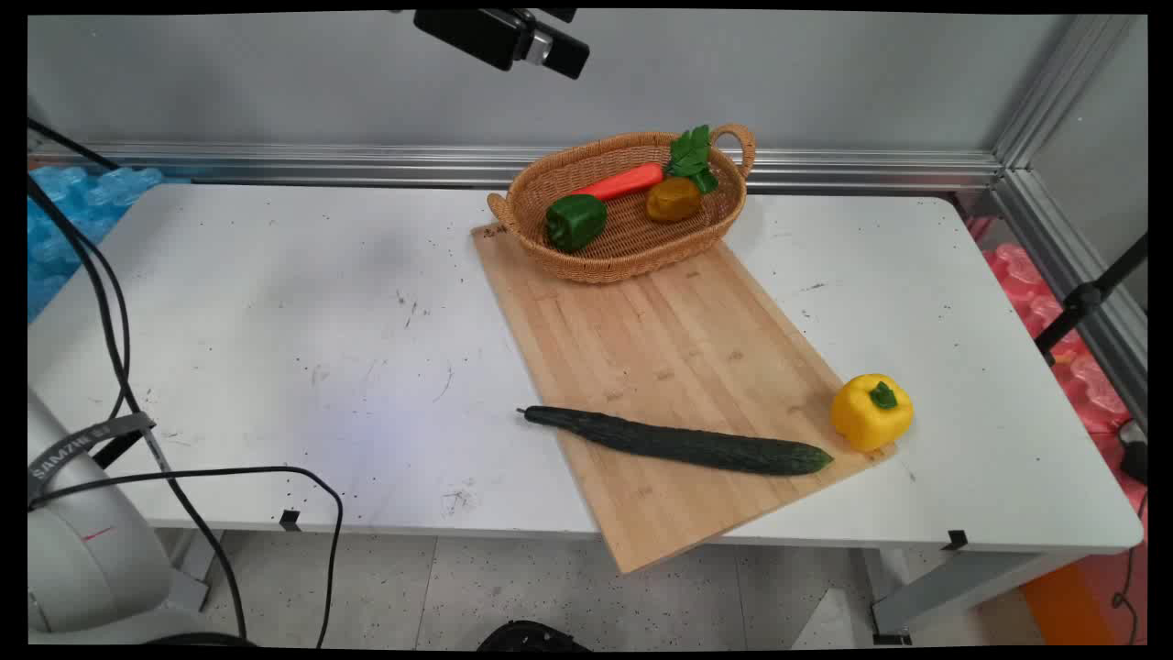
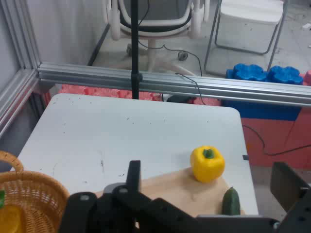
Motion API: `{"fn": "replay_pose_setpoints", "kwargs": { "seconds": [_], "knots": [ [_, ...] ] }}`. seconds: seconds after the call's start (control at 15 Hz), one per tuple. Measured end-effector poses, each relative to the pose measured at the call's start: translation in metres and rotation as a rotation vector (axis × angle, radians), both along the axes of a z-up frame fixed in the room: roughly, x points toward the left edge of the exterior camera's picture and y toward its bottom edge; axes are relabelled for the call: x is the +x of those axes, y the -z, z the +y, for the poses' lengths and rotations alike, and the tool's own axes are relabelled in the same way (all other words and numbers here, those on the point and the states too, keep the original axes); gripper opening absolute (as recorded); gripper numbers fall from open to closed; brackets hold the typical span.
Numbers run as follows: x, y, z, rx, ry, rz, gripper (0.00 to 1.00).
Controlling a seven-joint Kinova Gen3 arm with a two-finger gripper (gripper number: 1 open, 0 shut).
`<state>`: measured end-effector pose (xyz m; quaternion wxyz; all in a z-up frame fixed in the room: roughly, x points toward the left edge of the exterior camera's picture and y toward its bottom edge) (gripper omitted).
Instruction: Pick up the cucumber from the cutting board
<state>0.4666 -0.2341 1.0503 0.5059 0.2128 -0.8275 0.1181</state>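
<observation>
Gripper (image 1: 550, 41) hangs high at the top edge of the main view, above and behind the basket (image 1: 632, 261), touching nothing and holding nothing. In the hand view its two black fingers (image 2: 133, 174) stand wide apart, so the pincer is released, with the table (image 2: 121, 131) showing between them. Below it, the woven basket with two handles sits on the far end of a long wooden cutting board (image 1: 678, 367) that lies slantwise across the white table and juts a little over its near edge. Inside the basket lie a green pepper (image 1: 575, 222) at the left, an orange carrot (image 1: 623, 181) with green leaves toward the back, and a small yellow-brown fruit (image 1: 674, 199) at the right, just beside the carrot's leaves. Near the board's front end a dark green cucumber (image 1: 683, 442) lies crosswise, its stem tip reaching just past the board's left edge. A yellow pepper (image 1: 871, 412) stands upright at the board's right edge, just beside the cucumber's blunt end. Black cables (image 1: 110, 321) hang at the left of the main view.
</observation>
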Motion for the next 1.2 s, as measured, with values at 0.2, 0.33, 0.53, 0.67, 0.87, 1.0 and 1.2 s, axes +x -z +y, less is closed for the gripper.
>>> {"fn": "replay_pose_setpoints", "kwargs": {
  "seconds": [0.2, 0.33, 0.53, 0.67, 0.87, 1.0, 1.2],
  "knots": [
    [-0.003, 0.005, 0.006, 0.023, 0.022, -0.021, 1.00],
    [-0.007, 0.011, 0.009, 0.046, 0.038, -0.058, 1.00],
    [-0.015, 0.023, 0.013, 0.088, 0.061, -0.117, 1.00],
    [-0.021, 0.031, 0.015, 0.117, 0.074, -0.151, 1.00],
    [-0.037, 0.051, 0.014, 0.158, 0.093, -0.202, 1.00],
    [-0.046, 0.061, 0.011, 0.173, 0.103, -0.225, 1.00],
    [-0.064, 0.082, 0.005, 0.188, 0.124, -0.272, 1.00]
  ]
}}
